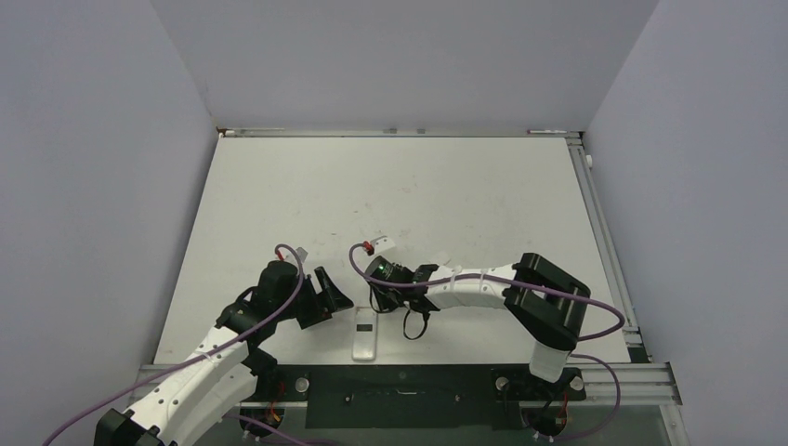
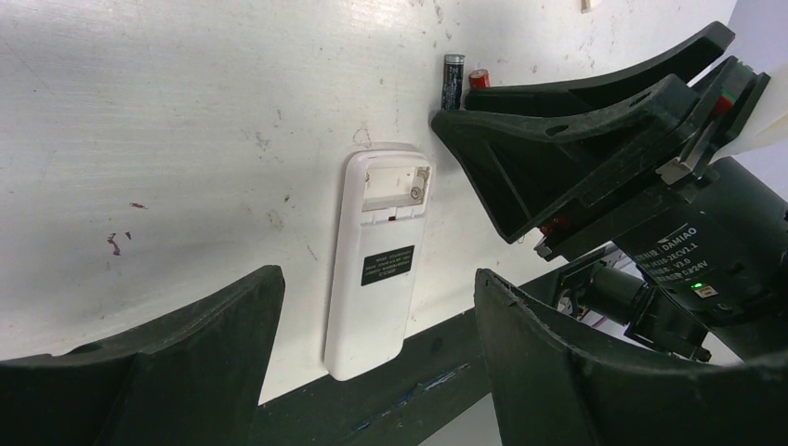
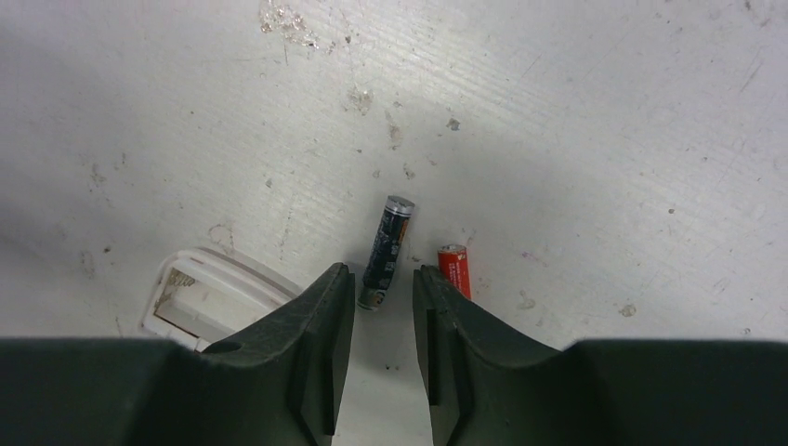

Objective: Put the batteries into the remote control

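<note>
Remote control (image 2: 372,269) lies face down at the near edge of the table (image 2: 186,139), battery bay (image 2: 395,186) open and empty. Black battery (image 3: 386,251) and red battery (image 3: 454,269) lie loose just beyond it. Right gripper (image 3: 384,321) is over the black one, jaws narrowly apart, holding nothing. Left gripper (image 2: 376,279) is spread wide above the remote. Nothing loaded yet.

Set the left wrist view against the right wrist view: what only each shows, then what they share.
Only the left wrist: the whole remote control, back up, its black label, and the right gripper seen from outside. Only the right wrist: the red battery along its side, and the black battery with its near end lined up with the gap between that gripper's fingers. Both: the two batteries lying side by side on the table, and the remote's open compartment.
</note>
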